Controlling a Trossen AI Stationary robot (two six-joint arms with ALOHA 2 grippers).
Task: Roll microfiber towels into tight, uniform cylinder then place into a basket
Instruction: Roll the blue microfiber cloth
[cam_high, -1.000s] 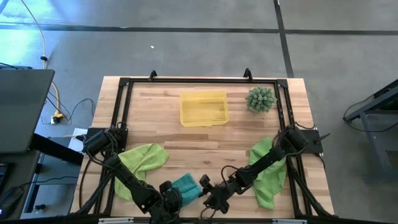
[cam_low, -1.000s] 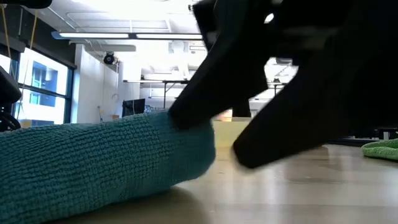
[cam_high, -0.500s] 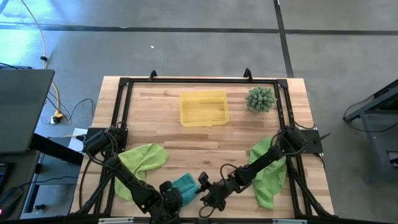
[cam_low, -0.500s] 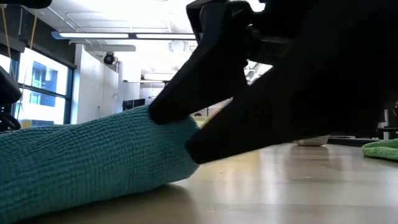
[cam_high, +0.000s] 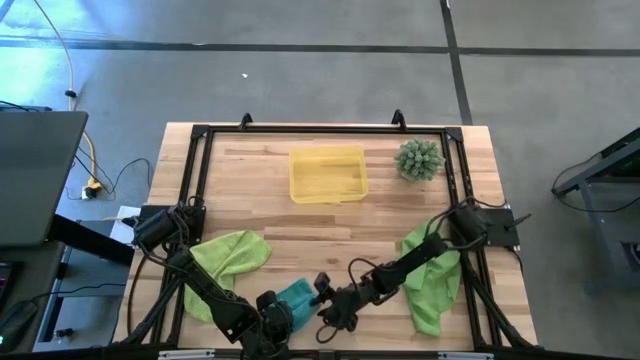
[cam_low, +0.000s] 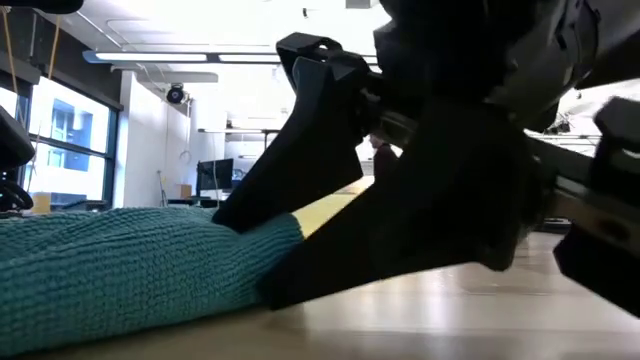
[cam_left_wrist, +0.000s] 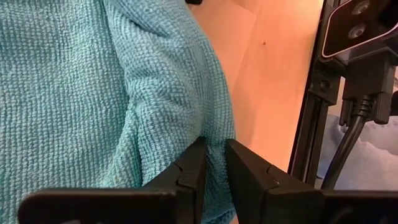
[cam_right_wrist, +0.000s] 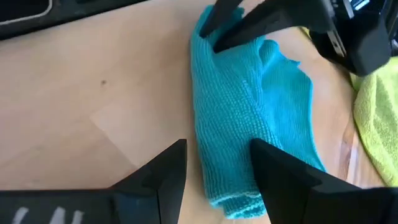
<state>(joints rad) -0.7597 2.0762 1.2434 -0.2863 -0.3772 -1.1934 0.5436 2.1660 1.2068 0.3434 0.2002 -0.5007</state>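
Note:
A teal microfiber towel (cam_high: 298, 295), loosely rolled, lies on the wooden table near its front edge. My left gripper (cam_high: 280, 303) is shut on the towel's left end. My right gripper (cam_high: 322, 292) is open, and its fingers straddle the towel's right end (cam_right_wrist: 230, 199). Two lime-green towels lie crumpled on the table, one at the left (cam_high: 232, 252) and one at the right (cam_high: 432, 285) under my right arm. The yellow basket (cam_high: 327, 175) stands at the far middle. My left gripper pinches a fold at the teal towel's edge (cam_left_wrist: 214, 163) between its two fingers. The fingers slant down from the table's near left. The towel lies on the table. My right gripper's open fingers come slanting down from the table's right. One finger (cam_low: 255, 195) lies on the top of the roll's end, the other (cam_low: 300, 285) stands low against that end by the table.
A spiky green ball-shaped plant (cam_high: 419, 159) stands at the far right beside the basket. A black frame (cam_high: 320, 130) runs along the table's edges. Bare wood lies between the towels and the basket.
My right gripper has gone toward the table's left and down, rolling a little, and its open fingers have come over the teal towel's right end. That end has been pushed in and sits lower than before.

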